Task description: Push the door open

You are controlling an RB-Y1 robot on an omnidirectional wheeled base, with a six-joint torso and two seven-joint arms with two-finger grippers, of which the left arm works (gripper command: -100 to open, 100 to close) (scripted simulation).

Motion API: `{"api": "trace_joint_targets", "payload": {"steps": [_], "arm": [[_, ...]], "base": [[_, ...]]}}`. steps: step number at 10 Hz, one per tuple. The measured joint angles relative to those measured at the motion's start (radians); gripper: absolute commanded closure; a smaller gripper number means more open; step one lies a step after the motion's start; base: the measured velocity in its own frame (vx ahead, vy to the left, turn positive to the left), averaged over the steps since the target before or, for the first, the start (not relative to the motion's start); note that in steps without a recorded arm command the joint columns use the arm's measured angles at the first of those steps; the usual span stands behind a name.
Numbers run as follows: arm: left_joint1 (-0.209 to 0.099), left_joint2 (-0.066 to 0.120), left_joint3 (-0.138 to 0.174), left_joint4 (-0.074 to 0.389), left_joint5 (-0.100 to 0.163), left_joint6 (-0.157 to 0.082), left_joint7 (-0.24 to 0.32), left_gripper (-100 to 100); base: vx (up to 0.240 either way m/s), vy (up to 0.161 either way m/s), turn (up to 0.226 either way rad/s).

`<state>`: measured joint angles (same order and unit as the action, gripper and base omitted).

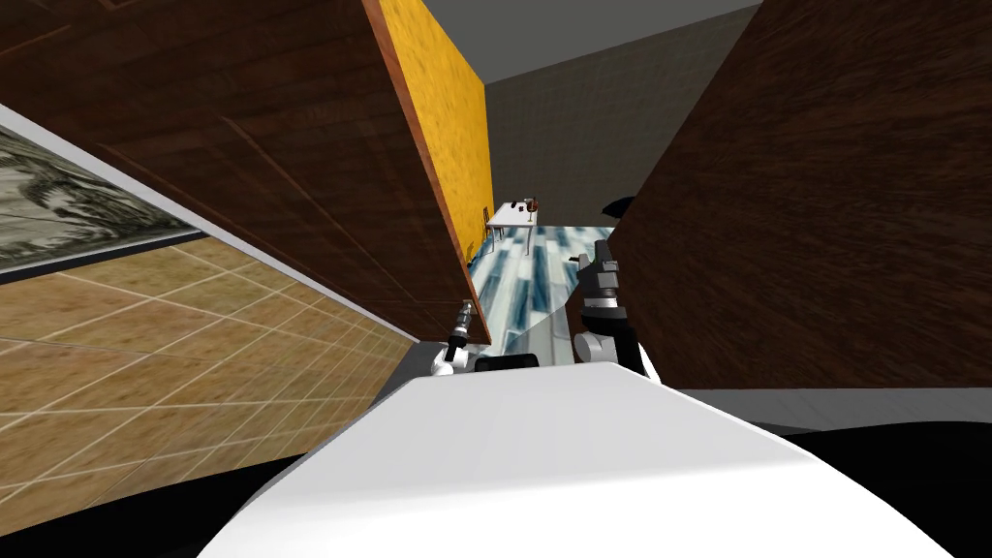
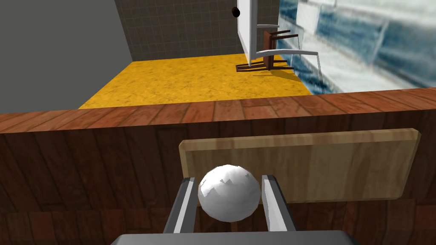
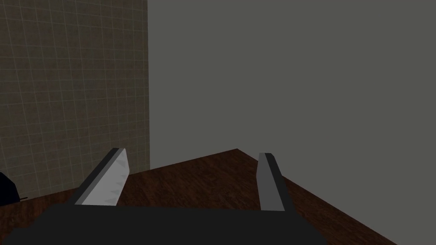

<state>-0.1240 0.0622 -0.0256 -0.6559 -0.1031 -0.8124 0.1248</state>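
Brown door (image 2: 85,170), one knob (image 2: 229,200) in left gripper (image 2: 228,179)

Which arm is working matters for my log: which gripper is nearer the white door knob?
Left. The left gripper is shut on the white knob on the door, a finger at each side. The right gripper stands open beside the dark wooden panel, away from the knob.

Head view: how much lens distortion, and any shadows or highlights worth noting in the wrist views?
Head view: upright and wide, door and walls splay to the corners. Left wrist view: jagged white highlights on the knob; the chair casts a dark shadow on the yellow wall. Right wrist view: dim, flat grey shading; faceted highlight on one finger.
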Motion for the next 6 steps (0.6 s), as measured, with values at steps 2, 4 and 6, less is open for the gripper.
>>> {"api": "trace_joint_targets", "payload": {"steps": [2,4,6], "arm": [[0.013,0.000,0.001,-0.018,0.001,0.014,-0.001,100],[0.006,0.004,0.015,0.009,0.009,0.005,-0.008,100],[-0.007,0.010,0.028,0.023,0.018,0.002,-0.011,100]], "base": [[0.106,-0.050,0.030],[0.173,-0.069,0.038],[0.186,-0.062,0.024]]}}
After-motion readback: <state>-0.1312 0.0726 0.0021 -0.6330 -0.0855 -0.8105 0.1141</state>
